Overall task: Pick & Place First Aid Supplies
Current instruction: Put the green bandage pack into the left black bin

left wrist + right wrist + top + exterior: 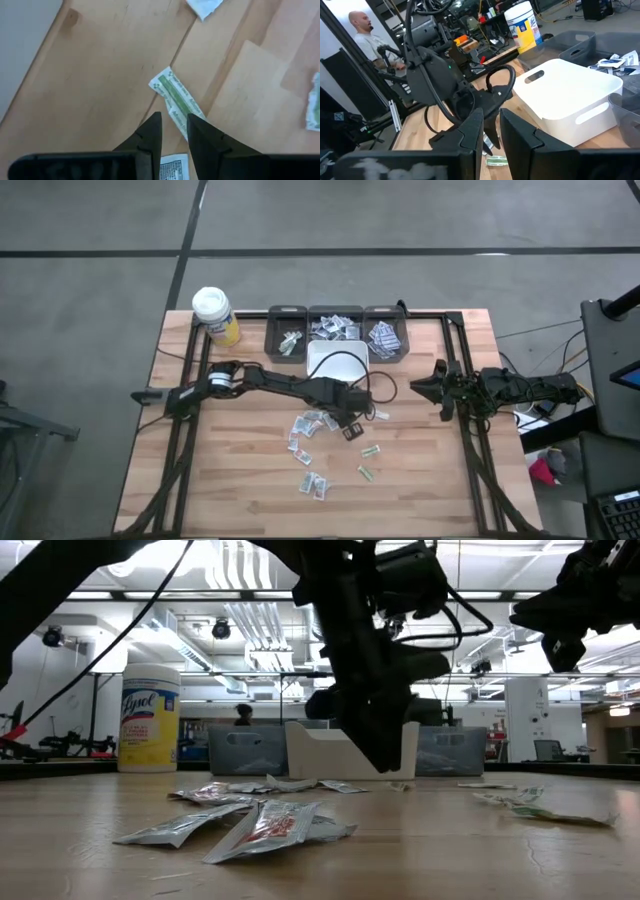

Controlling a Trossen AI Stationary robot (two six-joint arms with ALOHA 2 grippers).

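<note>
Dark fingers (200, 145) of the left gripper (348, 423) stood a narrow gap apart, pointing down over a green-printed packet (176, 97) that lay flat on the wooden bench (230, 480). From the wrist view the tips looked to straddle the packet's near end without closing on it; I could not tell whether they touched it. That gripper hung low at mid-bench, just in front of a white tub (336, 364).

Around it, loose packets (306, 448) were scattered flat on the boards, several just beside the gripper and a few more nearer the front edge. Behind the tub, three grey bins (336, 332) in a row each held some packets, so I judged part of the sorting done and a fair share left, roughly a dozen packets out on the bench.

Off at the right edge, the right gripper (437, 390) waited above the bench, its fingers narrowly parted and holding nothing. A yellow wipes tub (216, 316) stood at the back left corner.
</note>
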